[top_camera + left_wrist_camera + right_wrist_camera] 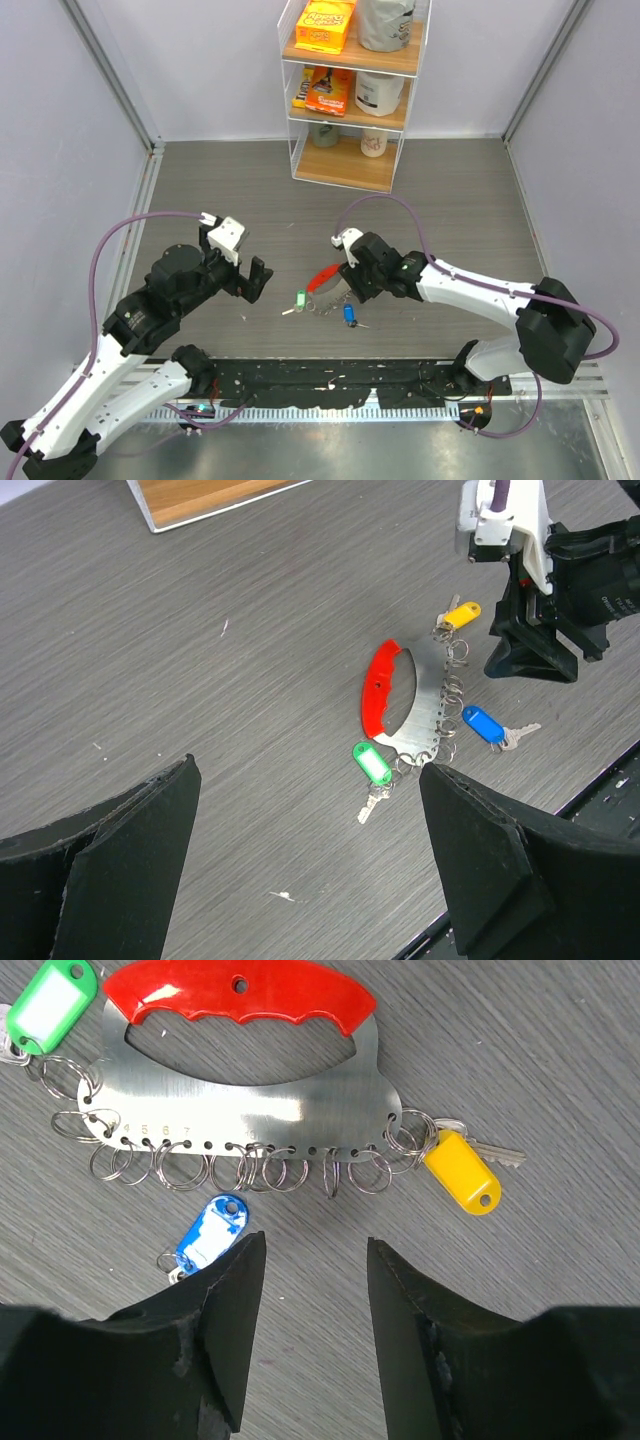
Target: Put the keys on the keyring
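The keyring (240, 1100) is a silver plate with a red curved handle (240, 995) and a row of rings, and it lies flat on the table. It also shows in the left wrist view (380, 685) and the top view (325, 275). The green key (47, 1005) lies at one end of the ring row and the yellow key (462, 1170) at the other. The blue key (210, 1232) lies just below the rings, apart from them. My right gripper (310, 1260) is open and empty, just above the table beside the blue key. My left gripper (310, 880) is open wide and empty, to the left of the keyring.
A wooden shelf rack (350, 90) with boxes and containers stands at the back. Grey walls close in both sides. A black rail (330, 385) runs along the near table edge.
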